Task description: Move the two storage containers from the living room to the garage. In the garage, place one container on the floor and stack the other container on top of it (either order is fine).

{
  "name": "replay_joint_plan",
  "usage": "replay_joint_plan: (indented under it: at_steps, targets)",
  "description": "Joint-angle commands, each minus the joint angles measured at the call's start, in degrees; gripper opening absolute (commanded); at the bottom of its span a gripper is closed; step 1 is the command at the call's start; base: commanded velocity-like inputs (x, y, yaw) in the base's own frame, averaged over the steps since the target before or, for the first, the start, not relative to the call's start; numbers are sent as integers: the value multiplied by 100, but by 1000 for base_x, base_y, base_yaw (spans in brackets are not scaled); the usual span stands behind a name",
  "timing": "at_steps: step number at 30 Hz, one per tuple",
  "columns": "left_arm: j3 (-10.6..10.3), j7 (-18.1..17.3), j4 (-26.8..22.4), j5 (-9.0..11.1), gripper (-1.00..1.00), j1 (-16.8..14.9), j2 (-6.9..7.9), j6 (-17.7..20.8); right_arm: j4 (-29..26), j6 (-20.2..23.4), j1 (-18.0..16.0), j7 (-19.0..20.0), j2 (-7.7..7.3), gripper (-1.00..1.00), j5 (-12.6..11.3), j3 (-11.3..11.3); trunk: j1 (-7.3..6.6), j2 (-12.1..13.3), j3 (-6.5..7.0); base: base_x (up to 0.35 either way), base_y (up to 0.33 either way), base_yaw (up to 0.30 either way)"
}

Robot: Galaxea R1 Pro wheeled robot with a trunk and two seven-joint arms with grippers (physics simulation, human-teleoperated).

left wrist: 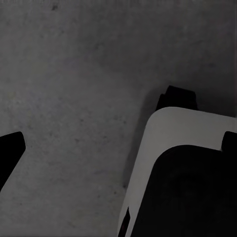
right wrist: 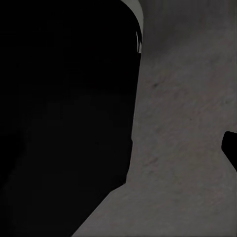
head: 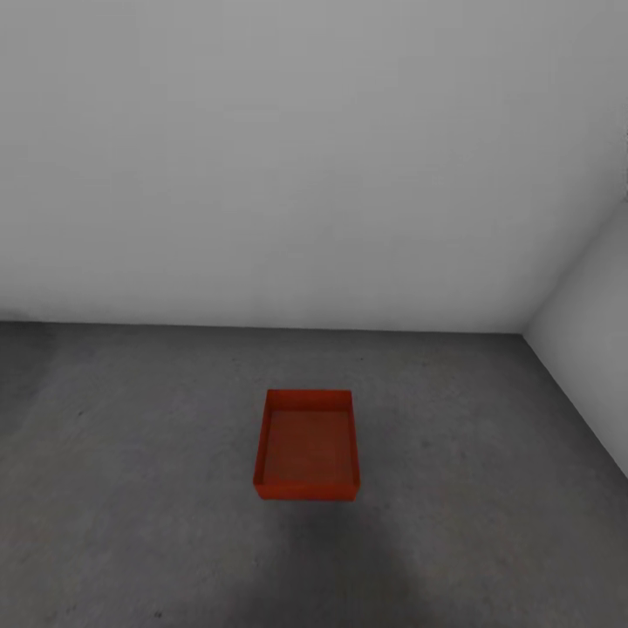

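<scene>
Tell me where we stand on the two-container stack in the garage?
Done: one storage container sits upright and empty on the grey concrete floor near the white wall. In hand: nothing visible; both wrist views show bare floor and robot body. Left: bringing the second container and stacking it on this one.

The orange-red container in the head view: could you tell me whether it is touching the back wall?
Apart. The head view shows the container on the floor, with bare concrete between it and the wall.
</scene>
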Motion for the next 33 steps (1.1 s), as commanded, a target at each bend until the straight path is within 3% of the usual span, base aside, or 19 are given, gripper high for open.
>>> replay_joint_plan:
  at_steps: [1, 33]
  targets:
    - [-12, 7, 4, 38, 100, -4, -1, -19, 19, -35, -5, -2, 4, 100, -55, 49, 0, -2, 6, 0, 0, 0]
    - [-12, 7, 5, 38, 100, -3, -1, -19, 14, -48, 7, 15, -31, 100, -32, 49, 0, -2, 298, 0, 0, 0]
